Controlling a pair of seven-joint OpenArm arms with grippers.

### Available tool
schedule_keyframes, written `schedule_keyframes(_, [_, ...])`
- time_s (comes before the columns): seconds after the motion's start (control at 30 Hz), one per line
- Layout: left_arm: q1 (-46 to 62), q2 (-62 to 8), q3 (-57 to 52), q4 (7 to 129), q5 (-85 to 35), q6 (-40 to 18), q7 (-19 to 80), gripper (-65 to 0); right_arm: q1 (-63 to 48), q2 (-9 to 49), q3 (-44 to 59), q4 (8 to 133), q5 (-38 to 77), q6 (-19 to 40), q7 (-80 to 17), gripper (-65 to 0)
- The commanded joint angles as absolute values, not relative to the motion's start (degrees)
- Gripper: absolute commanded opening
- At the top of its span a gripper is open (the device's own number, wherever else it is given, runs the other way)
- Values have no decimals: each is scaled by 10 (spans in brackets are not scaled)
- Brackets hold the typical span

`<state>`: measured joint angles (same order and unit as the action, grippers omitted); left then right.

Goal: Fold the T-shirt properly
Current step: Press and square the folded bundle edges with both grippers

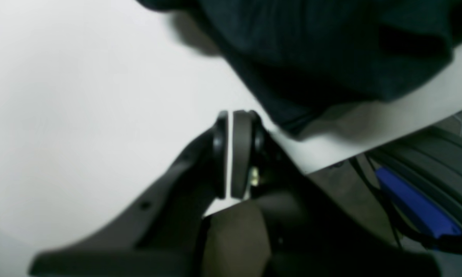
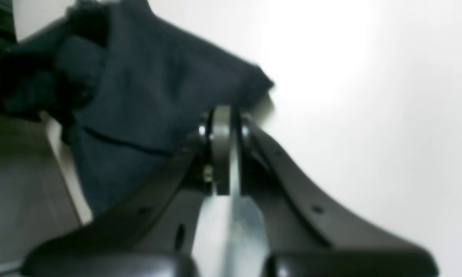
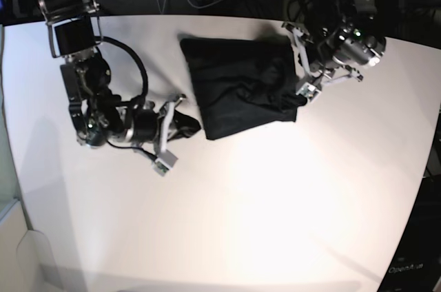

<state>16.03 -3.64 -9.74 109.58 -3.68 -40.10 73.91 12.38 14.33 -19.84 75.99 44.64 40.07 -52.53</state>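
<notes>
1. Your T-shirt [image 3: 238, 85] lies bunched on the white table [image 3: 275, 202] between both arms.
2. Your right gripper [image 2: 225, 115] is closed at the shirt's corner; blur hides whether cloth is pinched.
3. Your left gripper [image 1: 235, 115] is closed beside the hem.
4. Only the base view shows the whole shirt.
</notes>
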Motion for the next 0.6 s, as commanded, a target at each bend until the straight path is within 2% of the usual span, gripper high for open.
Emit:
schedule_keyframes(0.0, [157,-36,-92,1097,-44,-400,732,-634,131,151,-195,769,458,400,-508,-634])
schedule_keyframes(0.3, [97,-28,-58,982,-44,-400,692,-634,80,158,-194,769,458,400,-490,-635])
schedule_keyframes(0.57, [-22,-7,-61,834,-44,-400,624,-634,27,163,-195,769,458,400,-465,-635])
